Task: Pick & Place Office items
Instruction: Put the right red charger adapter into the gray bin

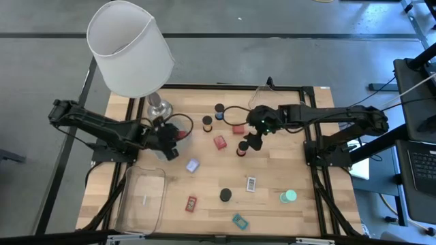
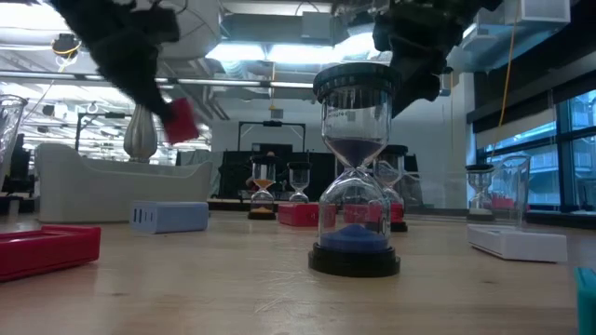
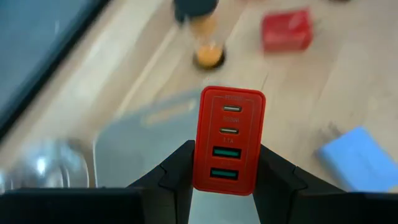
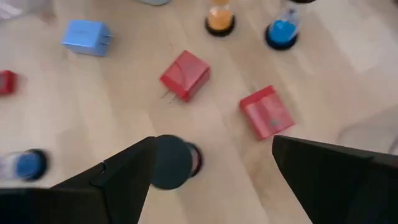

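Left gripper [image 3: 227,180] clenched on red USB charger [image 3: 230,140], long axis along the fingers, ports camera-facing, at table's 9 o'clock; right gripper [image 4: 211,165] released above hourglass [image 4: 174,162]; two red cubes [image 4: 185,74] nearby.

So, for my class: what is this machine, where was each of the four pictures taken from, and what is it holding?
It is a two-armed robot at a wooden table. One picture looks straight down, one looks level across the tabletop, and two come from cameras on the wrists. The left tool grips a red USB charger over a pale bin. The right tool hangs open above a dark-capped sand timer. Chargers, more sand timers and a green disc lie scattered about; a lamp stands at the back.
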You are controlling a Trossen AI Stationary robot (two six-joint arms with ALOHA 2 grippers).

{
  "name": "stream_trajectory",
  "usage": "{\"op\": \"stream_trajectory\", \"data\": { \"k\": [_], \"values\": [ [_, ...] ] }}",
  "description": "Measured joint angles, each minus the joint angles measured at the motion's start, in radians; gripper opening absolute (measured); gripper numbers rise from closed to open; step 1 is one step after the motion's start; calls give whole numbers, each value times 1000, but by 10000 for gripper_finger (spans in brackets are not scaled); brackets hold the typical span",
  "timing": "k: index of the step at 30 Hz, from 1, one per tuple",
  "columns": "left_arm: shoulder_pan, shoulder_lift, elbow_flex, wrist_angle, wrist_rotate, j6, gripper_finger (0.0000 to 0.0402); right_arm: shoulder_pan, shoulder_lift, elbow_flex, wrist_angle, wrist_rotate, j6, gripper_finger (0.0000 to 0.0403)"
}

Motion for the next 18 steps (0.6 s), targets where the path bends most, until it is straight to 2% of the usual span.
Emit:
{"op": "stream_trajectory", "data": {
  "k": [4,8,18],
  "values": [
    [-2,27,0,-136,52,-138,120,17,0,-1,-1,56,-27,323],
    [3,70,0,-216,57,-217,120,20,0,-1,0,62,-32,323],
    [21,209,-1,-248,123,-201,120,20,0,-1,1,69,-27,323]
  ]
}}
